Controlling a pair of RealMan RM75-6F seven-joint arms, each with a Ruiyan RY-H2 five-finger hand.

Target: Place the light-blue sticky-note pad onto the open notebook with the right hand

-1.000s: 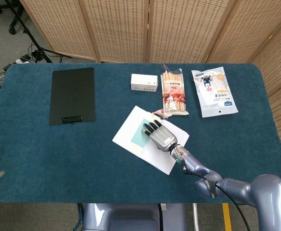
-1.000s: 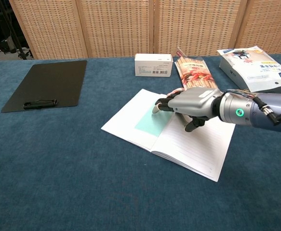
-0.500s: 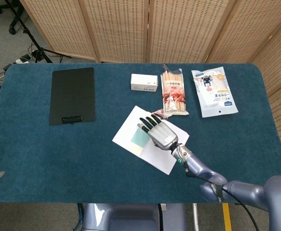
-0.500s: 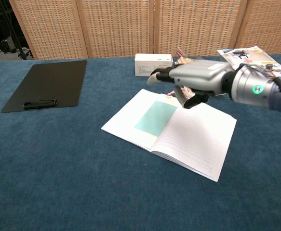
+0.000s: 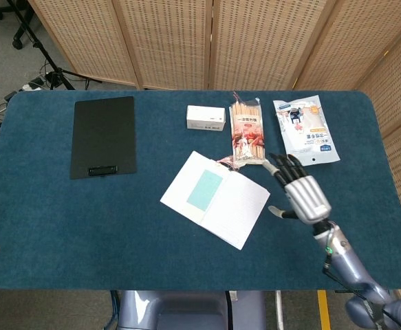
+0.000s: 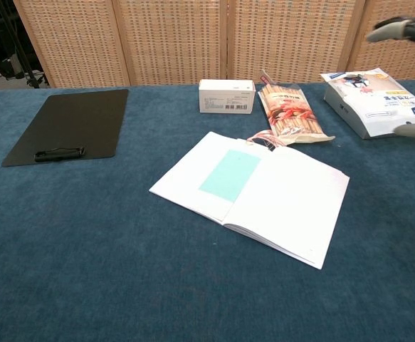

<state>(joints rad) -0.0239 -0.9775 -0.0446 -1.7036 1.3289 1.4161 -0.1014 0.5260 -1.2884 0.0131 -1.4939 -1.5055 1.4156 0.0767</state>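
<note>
Blue cloth covers the counter point(image 5: 62, 213), with woven screens behind. The open notebook point(image 5: 241, 213) lies at centre, turned diagonally. The light-blue sticky-note pad point(image 5: 203, 190) rests flat on its left page, long axis running from near-left to far-right, parallel to the spine. The right hand point(image 5: 302, 194) hovers right of the notebook, fingers spread, holding nothing; in the chest view only its fingertips point(image 6: 392, 27) show, apparently raised well above the counter. The left hand is almost out of view.

Chest view's edge cuts off the right hand point(image 6: 405, 28); left unseen there.
</note>
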